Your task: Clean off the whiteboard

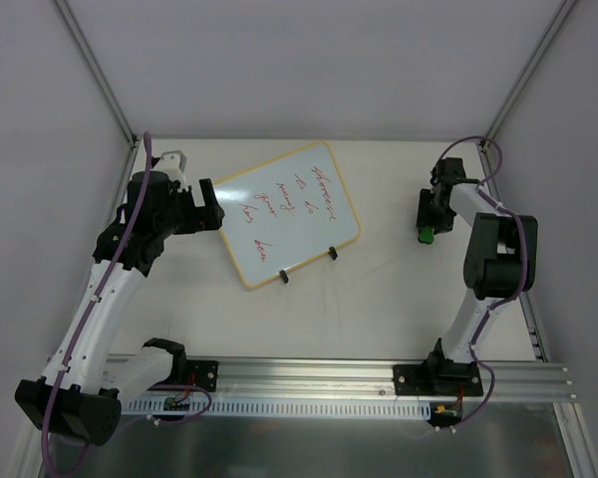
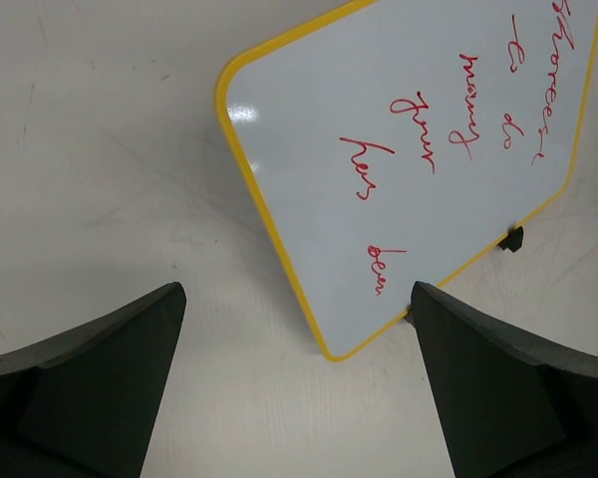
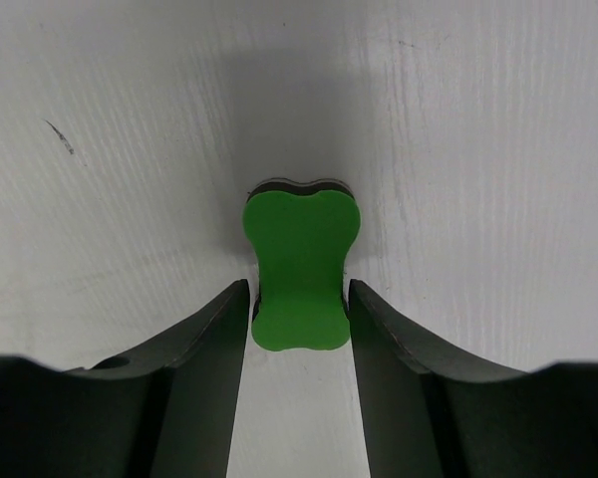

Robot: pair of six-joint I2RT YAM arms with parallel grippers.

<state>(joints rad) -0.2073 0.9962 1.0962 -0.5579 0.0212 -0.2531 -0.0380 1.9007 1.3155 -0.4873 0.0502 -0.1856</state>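
whiteboard [image 1: 289, 214]: rectangular, glossy white face, thin yellow frame with rounded corners. I see a glare patch near one corner in the left wrist view.
board position: on the worktop [image 1: 379, 299], turned skew to its edges, between my two arms and much closer to the left one. I cannot tell if it lies dead flat or is slightly propped.
handwriting [image 2: 419, 149]: red marker, thin looping cursive in several short rows across the face. I can't read it.
feet [image 1: 331, 252]: two small black clips on the board's near long edge, sticking out onto the worktop.
worktop surface: matte off-white, with faint scuffs and grey streaks beside the board.
left pincer [image 1: 211, 204]: spread wide, holding nothing, just beside the board's left corner. Its fingers [image 2: 80, 398] are matte black wedges. One overlaps the board's near corner in the wrist view, but it does not touch.
eraser [image 3: 299, 269]: well apart from the board, off to its right. Bone-shaped block with a smooth bright green top and a thin dark layer under it.
right pincer [image 1: 427, 227]: closing down narrow, with black curved fingers closing in on both sides of the eraser's near lobes. It is not yet gripping the block. I cannot tell if the block is off the surface.
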